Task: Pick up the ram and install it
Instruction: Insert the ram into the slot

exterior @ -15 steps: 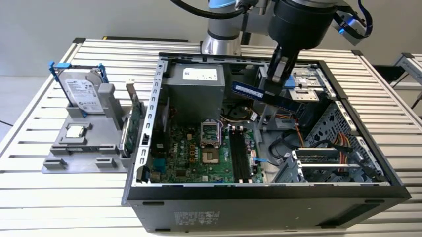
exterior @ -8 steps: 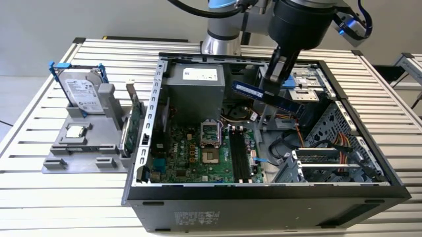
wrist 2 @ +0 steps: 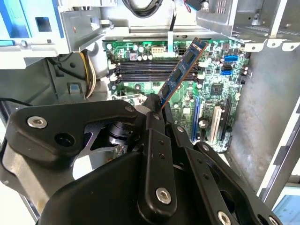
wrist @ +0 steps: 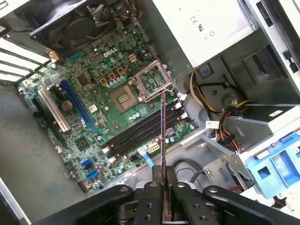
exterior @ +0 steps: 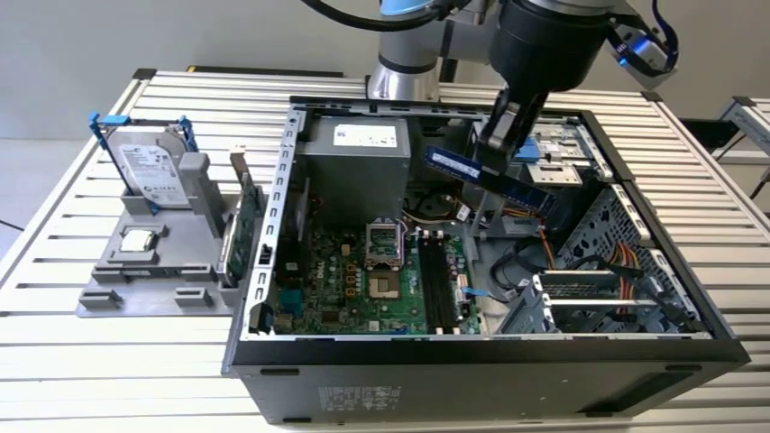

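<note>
Above the open computer case [exterior: 481, 383], the tool [exterior: 496, 149] pinches the ram [exterior: 520, 189] tight between its fingers. The ram is a long, thin, dark stick with a white sticker on it. It hangs in the air, tilted, with one end lower than the other. It is up over the inside of the case, near the grey metal box [exterior: 355, 158] at the back.

In the second wrist view, the tool [wrist 2: 157, 105] grips the ram [wrist 2: 180, 75] near its middle, and one half pokes out over the green board [wrist 2: 211, 89]. The long black slots [wrist 2: 145, 68] on that board are below the ram, and the ram is not touching them.

In the first wrist view, the ram [wrist: 162, 136] shows only its thin edge. The tool [wrist: 163, 180] has one finger on each side of it.

The case lies on a worktop [exterior: 108, 361] made of metal strips. Beside the case, on the exterior view's left, a grey holder [exterior: 157, 302] carries a hard drive [exterior: 154, 171], a small square chip [exterior: 136, 240] and a green card [exterior: 247, 225].
</note>
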Controlling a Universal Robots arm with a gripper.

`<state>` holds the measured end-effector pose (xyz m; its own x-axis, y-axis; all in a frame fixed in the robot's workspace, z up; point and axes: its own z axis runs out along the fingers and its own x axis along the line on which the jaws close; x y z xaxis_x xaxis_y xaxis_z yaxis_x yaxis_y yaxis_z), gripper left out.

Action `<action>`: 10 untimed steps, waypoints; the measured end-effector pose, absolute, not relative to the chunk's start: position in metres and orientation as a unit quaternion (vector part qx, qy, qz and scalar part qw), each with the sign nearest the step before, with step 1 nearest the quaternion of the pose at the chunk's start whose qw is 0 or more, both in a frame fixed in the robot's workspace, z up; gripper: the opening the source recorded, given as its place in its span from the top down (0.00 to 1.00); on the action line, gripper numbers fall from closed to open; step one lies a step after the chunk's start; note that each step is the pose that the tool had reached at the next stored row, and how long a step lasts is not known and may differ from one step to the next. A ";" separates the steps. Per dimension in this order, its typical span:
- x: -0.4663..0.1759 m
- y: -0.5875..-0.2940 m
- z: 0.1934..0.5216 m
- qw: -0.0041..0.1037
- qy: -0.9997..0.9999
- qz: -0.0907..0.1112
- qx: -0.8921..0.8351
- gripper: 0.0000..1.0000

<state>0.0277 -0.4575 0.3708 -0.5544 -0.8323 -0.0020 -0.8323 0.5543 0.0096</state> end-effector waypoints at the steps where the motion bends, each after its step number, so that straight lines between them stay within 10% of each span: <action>1: 0.028 -0.458 0.371 0.001 -0.883 -0.005 0.469 1.00; 10: 0.028 -0.458 0.370 0.001 -0.901 -0.005 0.434 1.00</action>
<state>0.0277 -0.4576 0.3702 -0.6239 -0.7815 -0.0020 -0.7814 0.6239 0.0096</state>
